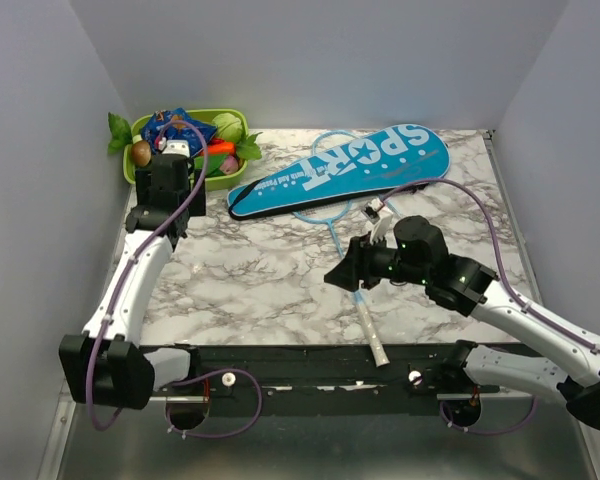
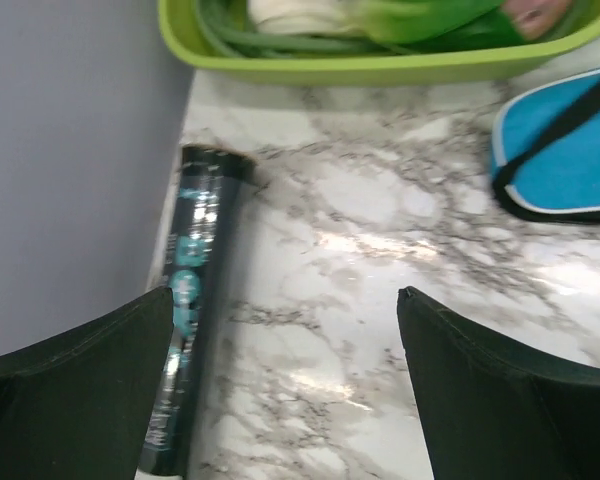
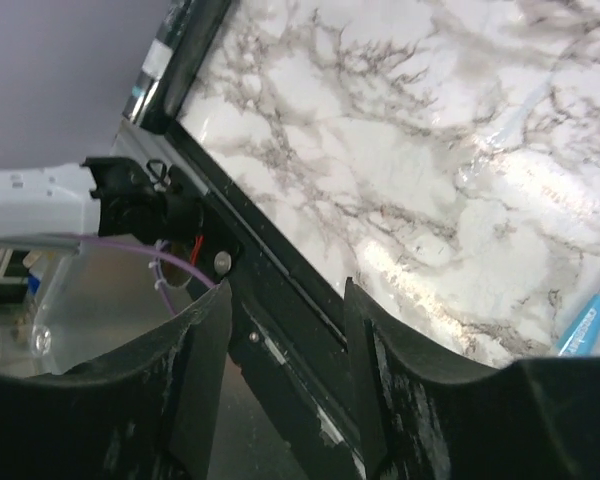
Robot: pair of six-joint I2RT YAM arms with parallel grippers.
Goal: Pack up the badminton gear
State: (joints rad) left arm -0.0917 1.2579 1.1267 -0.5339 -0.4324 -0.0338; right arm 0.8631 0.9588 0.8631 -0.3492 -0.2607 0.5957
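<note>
The racket (image 1: 368,325) lies on the marble table (image 1: 260,290), its head under the blue cover (image 1: 340,170) at the back. We see the dark tube (image 2: 195,300) along the left wall. Our left claw (image 2: 285,300) is spread wide beside it. Our right claw (image 3: 286,295) stands parted and empty beside the racket's shaft.

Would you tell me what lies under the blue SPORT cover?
A light-blue racket: its rim peeks out at both long edges of the cover, handle clear. The head's middle is covered; a second racket there cannot be ruled out.
</note>
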